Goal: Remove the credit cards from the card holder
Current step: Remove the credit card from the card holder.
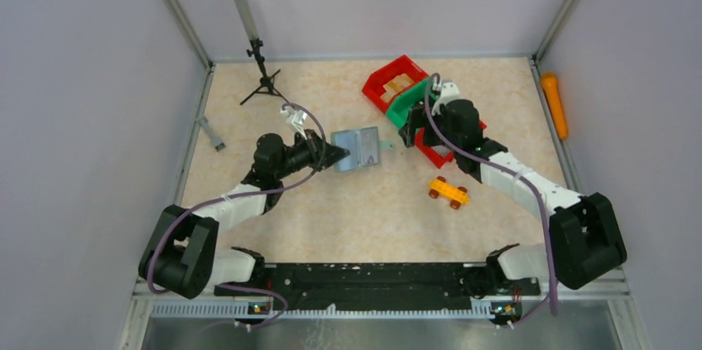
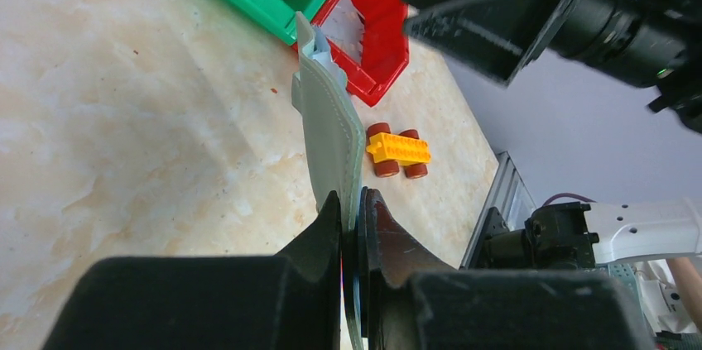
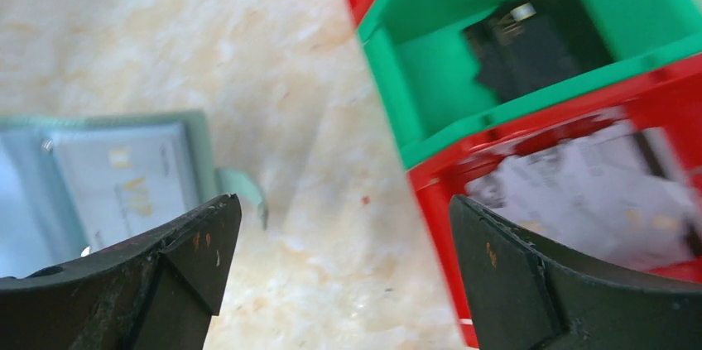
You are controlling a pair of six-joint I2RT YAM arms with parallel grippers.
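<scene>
The grey-green card holder [image 1: 358, 149] is held off the table near the middle, by its left edge, in my left gripper [image 1: 329, 152]. In the left wrist view the holder [image 2: 329, 122] stands edge-on and the gripper [image 2: 354, 222] is shut on it; a thin blue card edge [image 2: 357, 284] shows between the fingers. My right gripper [image 1: 407, 131] is open and empty just right of the holder. In the right wrist view the holder [image 3: 108, 180] shows its pale inside with a pale, gold-marked card face [image 3: 128, 189], and its tab [image 3: 245, 189] lies beside the left finger of that gripper [image 3: 339, 242].
A green bin [image 1: 408, 102] and red bins [image 1: 389, 79] stand at the back right, close to my right wrist. A yellow toy car [image 1: 448, 192] lies right of centre. A small tripod [image 1: 258, 64] stands back left, with a grey piece [image 1: 212, 134] near the left wall.
</scene>
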